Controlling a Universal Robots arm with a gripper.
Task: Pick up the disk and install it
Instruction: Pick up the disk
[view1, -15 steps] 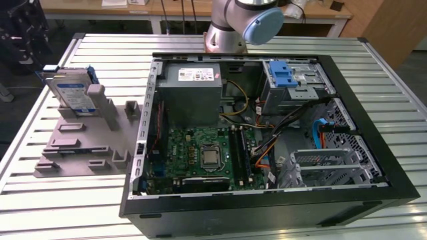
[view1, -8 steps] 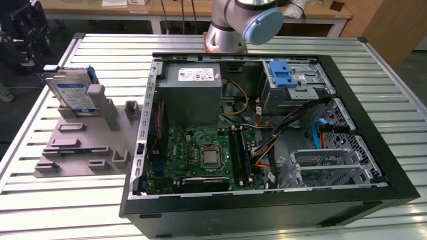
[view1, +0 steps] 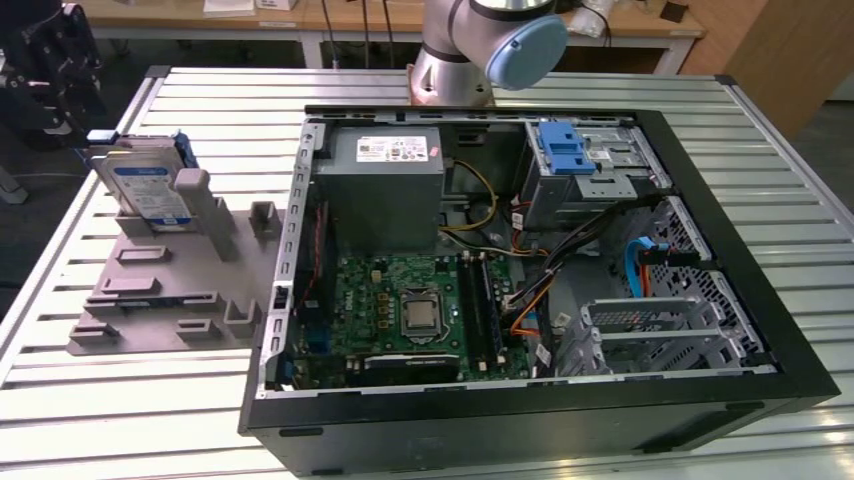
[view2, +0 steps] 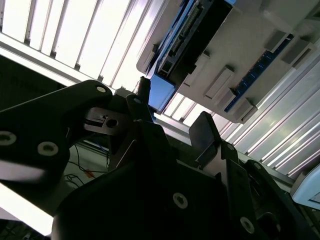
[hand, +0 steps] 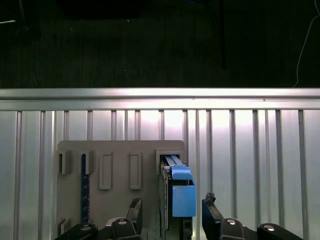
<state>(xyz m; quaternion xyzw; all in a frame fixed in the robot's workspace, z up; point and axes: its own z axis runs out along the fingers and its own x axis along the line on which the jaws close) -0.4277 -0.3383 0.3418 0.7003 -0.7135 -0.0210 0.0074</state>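
Hand: the hand (hand: 171, 204) is wide open and holds nothing.
Disk: the disk (hand: 181, 192) stands upright in the grey holder (hand: 120, 150), just ahead of the hand and in line with its gap.
Grasp, I think: centre over the disk and squeeze the flat faces evenly.

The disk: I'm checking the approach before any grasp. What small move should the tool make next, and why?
Probably lower straight down, kept open. In the first wrist view the tool has its fingers apart on either side of the disk, which stands on edge in the grey holder, and neither finger touches it.
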